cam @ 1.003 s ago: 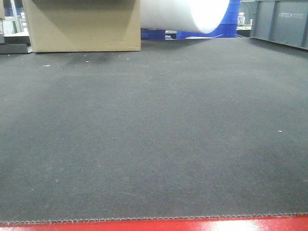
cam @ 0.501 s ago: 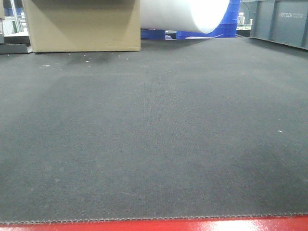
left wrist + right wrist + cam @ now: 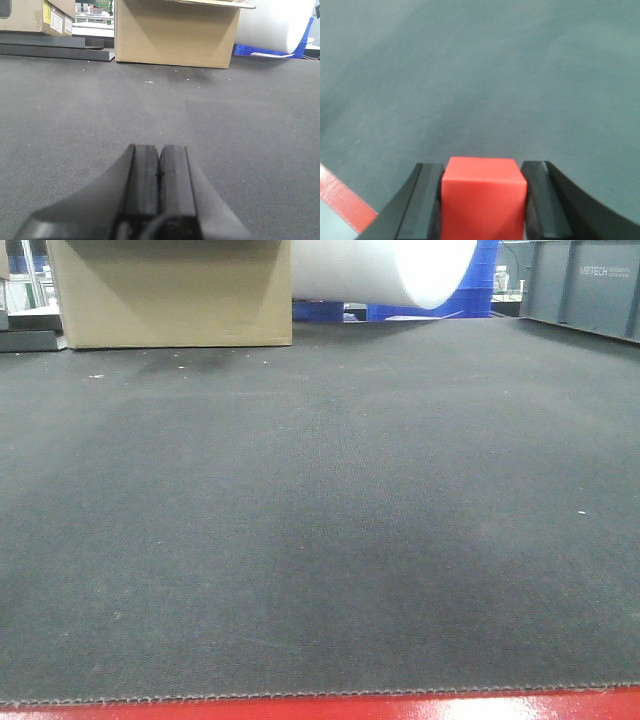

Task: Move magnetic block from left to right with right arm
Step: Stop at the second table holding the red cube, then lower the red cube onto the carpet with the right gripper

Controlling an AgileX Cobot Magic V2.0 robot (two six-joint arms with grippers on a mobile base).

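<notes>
Right wrist: plain bright-red magnetic block (image 3: 484,195).

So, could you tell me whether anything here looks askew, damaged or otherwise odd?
Nothing stands out. The magnetic block sits squarely between the right gripper fingers, the left gripper is closed and empty, and the dark mat lies flat.

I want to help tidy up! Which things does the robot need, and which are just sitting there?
Needed: red block, held in the right hand; the mat it goes on.

Just there: cardboard box, white roll, grey bin, shut left hand.
</notes>
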